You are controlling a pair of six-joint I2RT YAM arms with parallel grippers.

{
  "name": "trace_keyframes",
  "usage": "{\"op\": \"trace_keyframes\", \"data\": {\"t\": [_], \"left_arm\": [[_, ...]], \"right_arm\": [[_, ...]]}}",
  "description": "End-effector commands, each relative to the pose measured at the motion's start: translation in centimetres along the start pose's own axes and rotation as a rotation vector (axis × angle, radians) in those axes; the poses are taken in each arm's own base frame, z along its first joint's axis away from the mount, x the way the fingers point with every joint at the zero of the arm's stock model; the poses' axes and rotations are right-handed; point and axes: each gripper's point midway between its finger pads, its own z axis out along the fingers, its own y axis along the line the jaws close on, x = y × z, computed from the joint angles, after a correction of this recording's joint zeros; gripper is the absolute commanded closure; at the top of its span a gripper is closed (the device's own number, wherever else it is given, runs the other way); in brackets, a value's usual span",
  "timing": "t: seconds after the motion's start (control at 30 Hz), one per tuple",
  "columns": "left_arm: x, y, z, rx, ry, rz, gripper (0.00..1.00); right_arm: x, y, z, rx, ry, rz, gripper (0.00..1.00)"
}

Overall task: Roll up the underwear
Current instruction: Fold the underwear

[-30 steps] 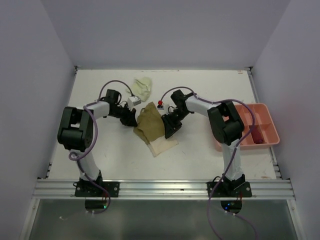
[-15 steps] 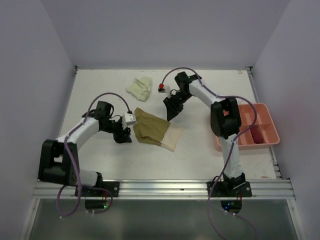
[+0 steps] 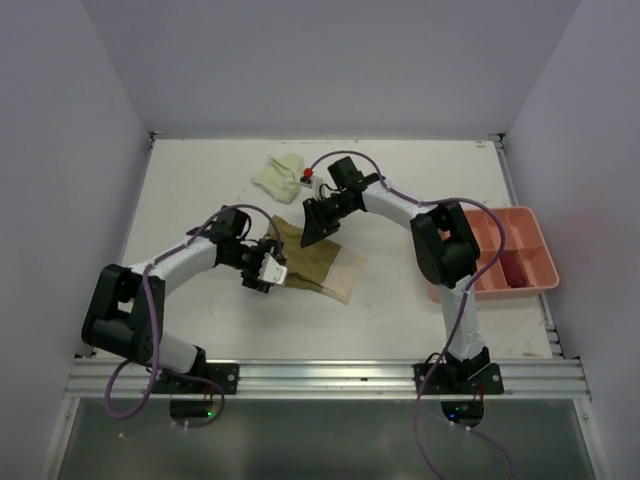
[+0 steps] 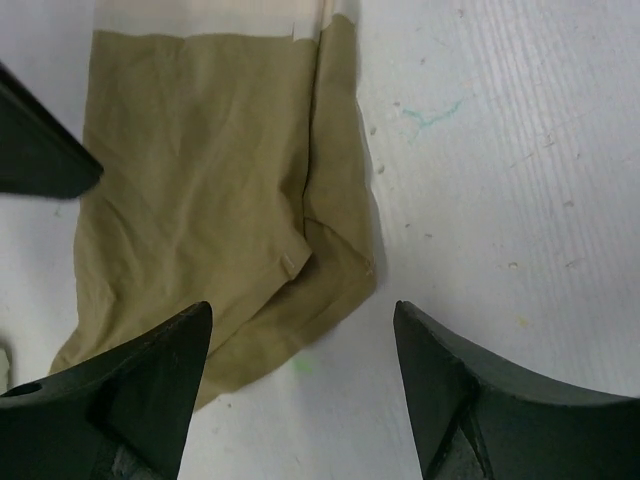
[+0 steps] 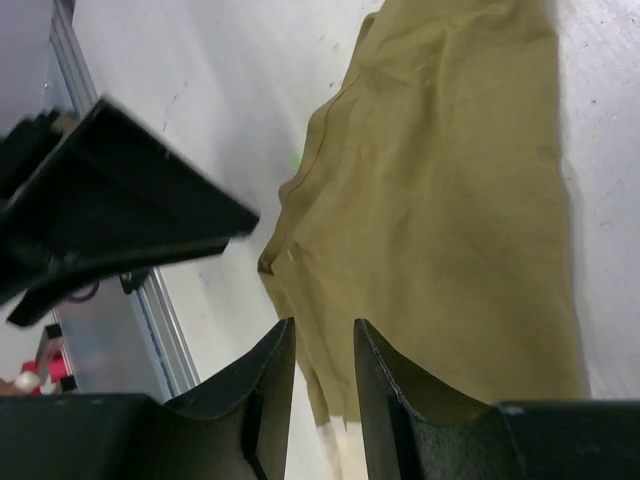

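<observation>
An olive-tan underwear [image 3: 310, 258] with a cream waistband lies flat on the white table [image 3: 200, 190]. My left gripper [image 3: 268, 270] stands at its left end. In the left wrist view that gripper [image 4: 300, 325] is open wide, one fingertip over the garment's [image 4: 200, 180] rounded corner and bare table between the jaws. My right gripper [image 3: 316, 228] hangs over the garment's far edge. In the right wrist view its jaws [image 5: 322, 345] stand a narrow gap apart above the flat cloth [image 5: 450, 200], gripping nothing. A pale yellow-green underwear [image 3: 280, 175] lies crumpled farther back.
A salmon-pink tray [image 3: 530, 225] with compartments sits at the right edge, with a dark red cloth [image 3: 515, 272] in one near compartment. The left gripper's black fingers [image 5: 110, 210] show at the left of the right wrist view. Grey walls enclose the table.
The left gripper has opened wide and shifted slightly nearer at the garment's left end. The right gripper has moved a little left and farther back, from over the cloth to over its far edge.
</observation>
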Motion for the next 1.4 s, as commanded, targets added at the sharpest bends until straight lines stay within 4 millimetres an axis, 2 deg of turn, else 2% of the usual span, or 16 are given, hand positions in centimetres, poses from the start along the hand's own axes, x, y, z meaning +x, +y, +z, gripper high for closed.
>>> {"op": "trace_keyframes", "data": {"t": [0.0,0.1,0.27,0.43,0.53,0.57,0.63,0.67,0.73,0.77,0.8,0.97,1.13,1.2,1.37], "left_arm": [[-1.8,1.2,1.3,-0.015,-0.029,0.172,0.23],[-1.7,-0.3,2.4,0.036,-0.024,0.154,0.24],[0.0,-1.3,3.6,0.061,0.038,0.092,0.3],[0.9,-1.3,4.0,0.065,0.067,0.05,0.38],[0.9,-1.6,4.2,0.064,0.069,0.041,0.46],[0.7,-1.9,4.2,0.072,0.067,0.051,0.51],[0.3,-2.1,3.9,0.069,0.063,0.087,0.55],[0.3,-3.3,4.0,0.086,0.06,0.09,0.56],[-0.1,-3.6,3.5,0.075,0.055,0.132,0.53],[0.0,-4.7,3.6,0.089,0.054,0.129,0.5],[-0.1,-4.9,3.6,0.087,0.053,0.133,0.5],[-0.3,-4.7,4.0,0.076,0.064,0.1,0.53],[-0.2,-3.5,4.4,0.053,0.076,0.063,0.57],[-0.2,-3.8,4.5,0.066,0.075,0.064,0.6],[-1.2,-5.4,4.2,0.138,0.031,0.085,0.84]], "right_arm": [[-1.3,-0.7,2.2,0.003,-0.051,0.065,0.66],[-0.7,-1.0,3.4,0.011,-0.034,0.069,0.66],[2.5,-1.6,5.7,0.005,0.058,0.073,0.67],[4.8,-2.4,6.4,0.012,0.116,0.058,0.66],[5.5,-2.5,6.5,0.016,0.14,0.049,0.66],[5.7,-2.6,6.5,0.017,0.144,0.042,0.66],[5.9,-2.6,6.5,0.017,0.15,0.041,0.66],[6.1,-2.6,6.5,0.015,0.153,0.043,0.66],[6.2,-2.7,6.5,0.012,0.156,0.04,0.66],[6.3,-2.6,6.6,0.009,0.161,0.043,0.66],[6.4,-2.5,6.6,0.001,0.162,0.043,0.66],[7.2,-1.8,6.9,-0.019,0.179,0.029,0.66],[8.4,-1.3,7.3,-0.031,0.209,0.026,0.66],[8.7,-1.3,7.3,-0.033,0.213,0.029,0.67],[9.0,-1.1,7.1,-0.037,0.223,0.036,0.66]]}}
